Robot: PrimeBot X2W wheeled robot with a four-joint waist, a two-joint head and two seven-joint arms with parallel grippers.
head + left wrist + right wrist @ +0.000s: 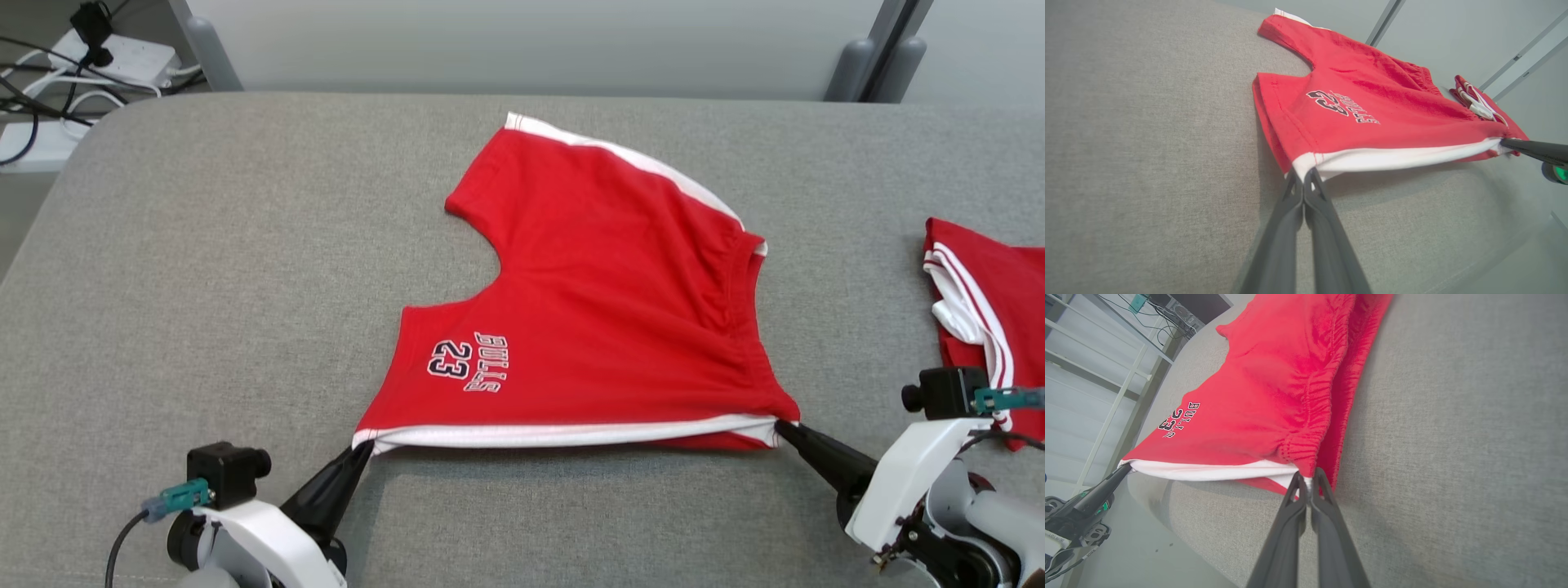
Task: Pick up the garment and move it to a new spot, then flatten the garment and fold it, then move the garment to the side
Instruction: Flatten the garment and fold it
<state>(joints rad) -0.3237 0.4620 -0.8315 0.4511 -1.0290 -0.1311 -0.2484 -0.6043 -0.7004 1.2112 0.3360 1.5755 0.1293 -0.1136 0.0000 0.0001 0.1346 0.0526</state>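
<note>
Red fabric shorts (612,286) with a white side stripe and "BULLS 23" print lie mid-way on the grey fabric counter (204,286). The left gripper (365,447) pinches the hem corner, the right gripper (782,426) a corner of the elastic waistband (735,327). Head view: second red-and-white garment (992,278) at right. Right wrist view: the waistband's gathers, close up.

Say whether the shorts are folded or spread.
Spread: the shorts show both legs apart, near edge stretched between left end effector and right end effector.

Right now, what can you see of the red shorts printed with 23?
The soft-looking red shorts have white side stripes, a gathered waistband and a dark BULLS 23 print. They lie spread on the grey table, the near white edge stretched taut: the left claw pinches its hem corner, the right claw its waistband corner.
</note>
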